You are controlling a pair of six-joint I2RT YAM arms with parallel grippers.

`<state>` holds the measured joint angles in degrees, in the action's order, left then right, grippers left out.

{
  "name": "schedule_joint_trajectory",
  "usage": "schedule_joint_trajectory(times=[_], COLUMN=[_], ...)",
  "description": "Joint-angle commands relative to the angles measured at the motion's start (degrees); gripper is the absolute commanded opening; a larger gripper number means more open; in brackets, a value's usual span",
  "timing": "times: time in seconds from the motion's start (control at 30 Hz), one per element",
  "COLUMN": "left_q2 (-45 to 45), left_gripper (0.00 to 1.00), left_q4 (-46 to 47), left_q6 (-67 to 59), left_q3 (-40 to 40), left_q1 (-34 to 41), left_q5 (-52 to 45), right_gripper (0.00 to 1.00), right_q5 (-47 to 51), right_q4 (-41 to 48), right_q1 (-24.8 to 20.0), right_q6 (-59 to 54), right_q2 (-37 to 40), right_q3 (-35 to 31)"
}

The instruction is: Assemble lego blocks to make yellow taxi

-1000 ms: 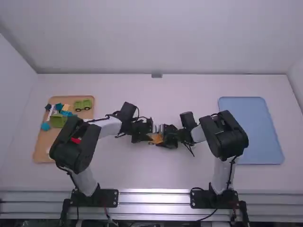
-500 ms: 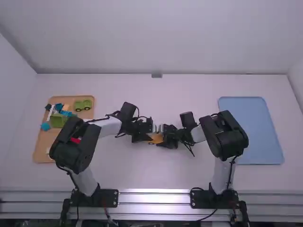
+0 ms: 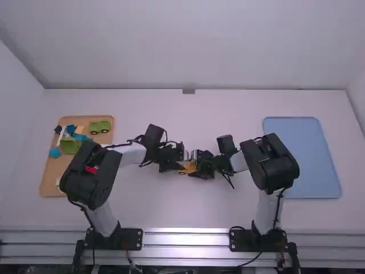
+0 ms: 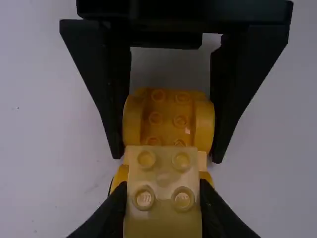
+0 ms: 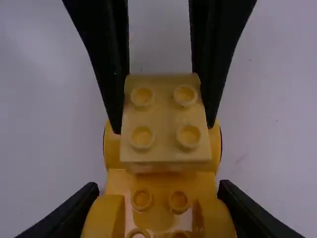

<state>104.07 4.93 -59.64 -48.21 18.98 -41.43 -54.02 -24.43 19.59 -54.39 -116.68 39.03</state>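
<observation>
Left wrist view: pale-yellow block (image 4: 163,218) tight in left claw (image 3: 181,165), deeper-yellow studded base (image 4: 168,119) tight in right claw (image 3: 196,166).

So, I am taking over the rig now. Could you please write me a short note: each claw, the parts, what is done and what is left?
Left claw: shut on the pale yellow block.
Right claw: shut on the yellow base.
Parts: block and base are together between the arms; green car and other blocks are on the tan tray, at left. Blue tray is at right.
Done: block is placed over the base, at the left claw's end.
Left: I cannot tell if it is fully pressed on; probably check that, then open the claws.
</observation>
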Motion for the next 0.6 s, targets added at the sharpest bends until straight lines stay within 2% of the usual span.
schedule_joint_trajectory(times=[0.0,0.2,0.33,0.43,0.47,0.53,0.57], left_q2=[0.2,0.2,0.2,0.2,0.2,0.2,0.2], left_gripper=[0.05,0.07,0.11,0.2,0.26,0.46,0.47], left_q4=[2.1,2.2,2.1,2.1,2.1,2.0,2.0], left_q6=[0.2,0.2,0.2,0.2,0.2,0.2,0.2], left_q3=[-0.4,-0.7,-0.4,-0.2,-0.2,-0.1,-0.1], left_q1=[0.1,0.1,0.1,0.1,0.1,0.1,0.1], left_q5=[1.4,1.4,1.4,1.4,1.4,1.4,1.4], right_gripper=[0.54,0.54,0.54,0.54,0.54,0.54,0.54], right_q5=[1.2,1.2,1.2,1.1,1.1,1.1,1.1], right_q4=[0.9,0.9,0.9,0.9,0.9,0.9,0.9], right_q1=[0.3,0.3,0.3,0.3,0.3,0.3,0.3], right_q6=[0.4,0.4,0.4,0.3,0.3,0.4,0.4], right_q2=[-0.7,-0.7,-0.7,-0.7,-0.7,-0.7,-0.7], right_q3=[-0.4,-0.4,-0.4,-0.4,-0.4,-0.4,-0.4])
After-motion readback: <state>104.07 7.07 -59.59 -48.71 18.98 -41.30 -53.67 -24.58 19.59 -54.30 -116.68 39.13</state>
